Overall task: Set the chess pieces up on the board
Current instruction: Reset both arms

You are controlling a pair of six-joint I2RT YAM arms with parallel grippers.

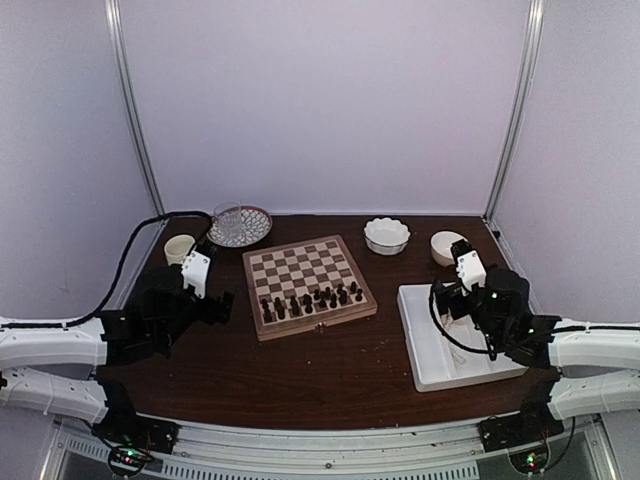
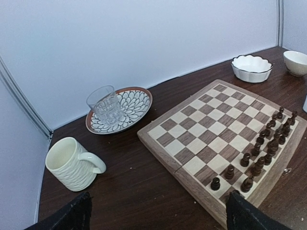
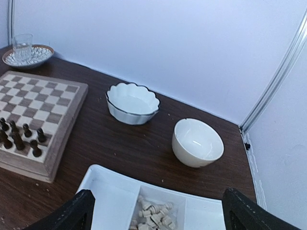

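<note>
From above, I saw the chessboard (image 1: pixel 305 272) mid-table, with dark chess pieces (image 1: pixel 310 299) lined along its two near rows. The left gripper (image 1: pixel 215 298) hung just beside the board's left edge, and the right gripper (image 1: pixel 445 298) hovered over the white divided tray (image 1: pixel 425 350).

The left wrist camera showed its fingers (image 2: pixel 67 215) spread wide, grasping nothing.

The right wrist camera showed jaws likewise splayed and empty, above cream pieces (image 3: pixel 153 216) heaped in one tray compartment.

In the right wrist view the white tray (image 3: pixel 110 196) ran off the 6 o'clock edge, cutting the pale pieces (image 3: pixel 152 214). From above, the dark pieces (image 1: pixel 310 300) were too small to tell apart.
</note>
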